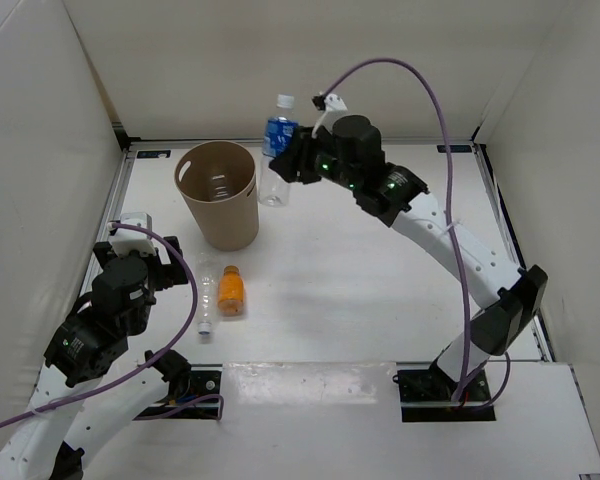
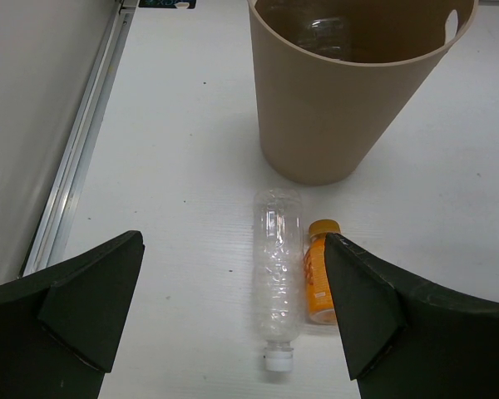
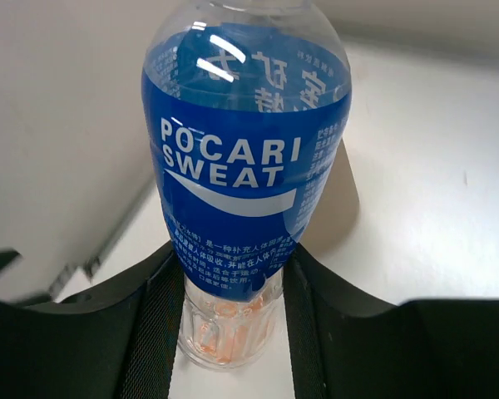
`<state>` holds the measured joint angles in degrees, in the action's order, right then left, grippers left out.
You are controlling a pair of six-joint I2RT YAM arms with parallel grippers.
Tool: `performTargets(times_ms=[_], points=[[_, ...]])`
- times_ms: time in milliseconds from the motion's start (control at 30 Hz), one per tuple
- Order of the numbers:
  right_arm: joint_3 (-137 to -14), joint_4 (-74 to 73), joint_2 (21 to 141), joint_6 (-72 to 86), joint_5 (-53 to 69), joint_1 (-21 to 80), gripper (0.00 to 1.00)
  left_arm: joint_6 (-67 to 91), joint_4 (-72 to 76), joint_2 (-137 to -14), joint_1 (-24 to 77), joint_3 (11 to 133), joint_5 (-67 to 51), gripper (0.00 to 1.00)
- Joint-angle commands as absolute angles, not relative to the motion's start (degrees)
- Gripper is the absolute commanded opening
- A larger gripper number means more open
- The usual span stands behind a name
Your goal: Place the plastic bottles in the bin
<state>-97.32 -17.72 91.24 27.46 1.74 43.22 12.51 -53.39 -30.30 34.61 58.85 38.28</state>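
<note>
The tan bin (image 1: pixel 218 200) stands at the back left, and a clear bottle with a pale label (image 1: pixel 220 183) lies inside it. The blue-label bottle (image 1: pixel 277 135) with a white cap is held upright in the air just right of the bin. My right gripper (image 1: pixel 284 168) is shut on its lower body; in the right wrist view the pads (image 3: pixel 154 332) press both sides of the bottle (image 3: pixel 245 141). The slim clear bottle (image 2: pixel 279 266) and the short orange bottle (image 2: pixel 318 278) lie side by side in front of the bin (image 2: pixel 341 108). My left gripper (image 2: pixel 233 245) is open and hovers over them.
White walls enclose the table on the left, back and right. A metal rail (image 2: pixel 83 158) runs along the left edge. The two lying bottles also show in the top view, the clear one (image 1: pixel 207 300) left of the orange one (image 1: pixel 231 290).
</note>
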Motion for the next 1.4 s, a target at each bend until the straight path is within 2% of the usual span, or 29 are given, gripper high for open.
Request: performTargets(times_ms=[0,167,200,233,300,400,533,600,633,667,800,933,967,1067,1100,1233,1333,1367], points=[[-103.5,-6.4,94.8,19.7,-10.1,48.4,0.00,12.7,-52.6,-30.1,34.4,59.2,37.5,1.00],[-120.3,-6.1,107.0,12.3,-17.3,52.6,0.01,12.7,-52.5,-29.8,34.5,59.2,37.5,1.00],[-126.9,-6.2,112.4,8.7,-18.3,54.0,0.05,12.6,-52.4,-29.8,34.5,59.2,37.4,1.00],[-129.4,-6.4,114.4,7.6,-20.7,54.4,0.18,12.6,-52.3,-29.8,34.5,59.1,37.4,1.00],[-136.2,-6.8,120.5,2.5,-21.4,55.6,0.24,12.5,-52.3,-30.0,34.5,59.1,37.4,1.00],[-139.6,-6.5,124.2,0.2,-24.3,56.7,0.36,12.5,-52.1,-30.1,34.5,59.2,37.4,1.00],[-137.6,-6.4,125.4,-0.9,-25.1,56.4,0.37,12.4,-52.0,-30.1,34.5,59.1,37.8,1.00],[-136.7,-7.1,124.6,-0.4,-24.0,56.1,0.55,12.3,-52.0,-30.1,34.5,59.0,38.0,1.00],[-136.1,-7.9,123.3,1.8,-23.6,55.6,0.70,12.1,-52.0,-30.1,34.5,59.1,37.9,1.00],[-136.1,-8.7,122.9,2.4,-22.9,55.5,0.90,12.1,-51.9,-30.3,34.5,59.0,38.1,1.00],[-138.4,-13.3,118.7,4.7,-23.1,55.5,0.90,12.1,-51.9,-30.8,34.5,59.0,38.1,1.00],[-134.7,-14.9,108.7,1.2,-30.3,58.2,0.90,12.0,-51.9,-30.9,34.5,58.9,38.4,1.00],[-129.3,-14.7,102.4,0.3,-32.2,60.4,0.90,12.0,-52.0,-30.9,34.5,58.9,38.7,1.00],[-117.9,-13.9,95.4,-1.6,-39.0,63.4,0.90,12.0,-52.0,-31.3,34.5,58.6,39.2,1.00],[-111.6,-14.2,88.1,-0.5,-39.5,64.6,0.90,12.0,-51.8,-31.3,34.3,58.4,39.3,1.00],[-91.4,-16.9,74.8,8.2,-39.3,67.2,0.90,13.7,-51.9,-34.6,34.3,58.0,38.6,1.00],[-82.8,-25.3,64.3,17.5,-36.8,68.1,0.90,16.5,-54.7,-37.5,33.9,58.8,36.7,1.00],[-81.4,-28.1,62.7,19.1,-36.2,67.9,0.90,20.7,-55.9,-42.0,32.3,59.2,36.0,1.00]])
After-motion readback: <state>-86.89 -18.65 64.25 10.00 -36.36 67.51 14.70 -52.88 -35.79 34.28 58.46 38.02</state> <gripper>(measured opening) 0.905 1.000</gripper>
